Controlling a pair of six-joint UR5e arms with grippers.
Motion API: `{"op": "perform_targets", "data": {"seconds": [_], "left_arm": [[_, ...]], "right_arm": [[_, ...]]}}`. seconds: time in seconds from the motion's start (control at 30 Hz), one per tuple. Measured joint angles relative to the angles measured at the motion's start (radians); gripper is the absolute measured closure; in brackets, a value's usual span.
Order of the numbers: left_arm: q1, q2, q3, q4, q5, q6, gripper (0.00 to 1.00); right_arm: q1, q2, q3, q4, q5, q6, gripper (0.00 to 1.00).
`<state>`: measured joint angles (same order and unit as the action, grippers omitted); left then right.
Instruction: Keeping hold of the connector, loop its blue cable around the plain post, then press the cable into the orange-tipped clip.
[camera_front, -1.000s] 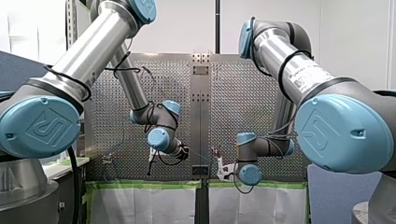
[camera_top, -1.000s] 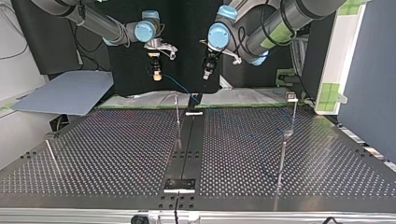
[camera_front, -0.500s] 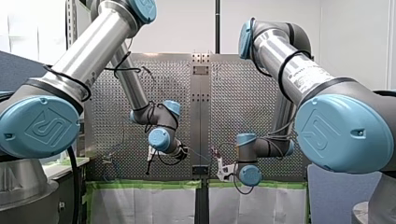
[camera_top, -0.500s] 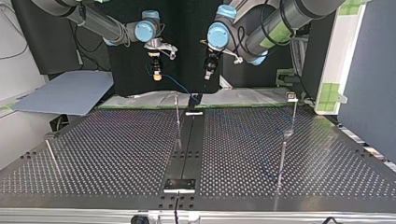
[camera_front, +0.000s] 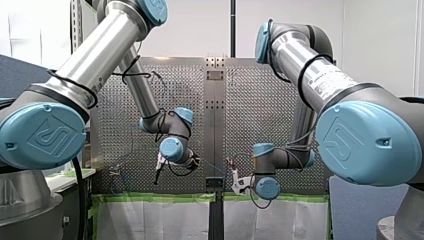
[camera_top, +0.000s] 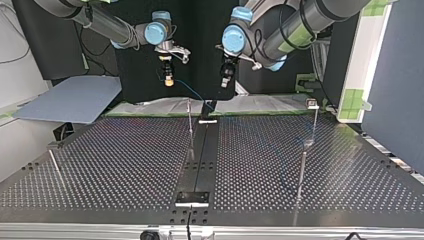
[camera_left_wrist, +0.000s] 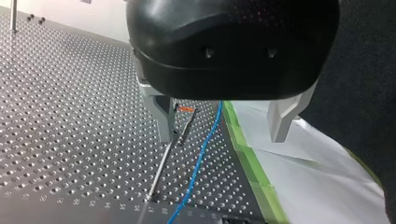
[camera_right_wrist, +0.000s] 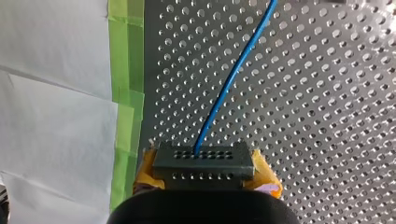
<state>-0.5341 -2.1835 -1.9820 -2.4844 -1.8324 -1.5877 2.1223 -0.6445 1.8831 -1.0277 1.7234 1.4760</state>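
Evidently early: my right gripper clamps the connector, my left gripper, at its top-view three o'clock, gapes, blue cable unlooped, unclipped.

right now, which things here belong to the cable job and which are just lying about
Job: connector in my right fingers, blue cable, plain post, orange-tipped clip.
Lying about: grey sheet, green tape, white paper, rod at the top view's left.

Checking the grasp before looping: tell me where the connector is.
In the right wrist view, the connector sits clamped between my right end effector's yellow pads, near the green tape at the table's edge.
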Motion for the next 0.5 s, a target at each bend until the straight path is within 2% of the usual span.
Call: {"op": "perform_targets", "data": {"seconds": [0.23,0.5], "left_arm": [[-0.002,-0.019,0.038,-0.001,0.024,-0.002,0.02],[-0.011,-0.090,0.110,-0.033,0.039,-0.023,0.02]], "right_arm": [[0.005,0.000,0.000,-0.002,-0.054,-0.016,1.00],[0.010,0.000,0.000,-0.009,-0.112,-0.020,1.00]]}}
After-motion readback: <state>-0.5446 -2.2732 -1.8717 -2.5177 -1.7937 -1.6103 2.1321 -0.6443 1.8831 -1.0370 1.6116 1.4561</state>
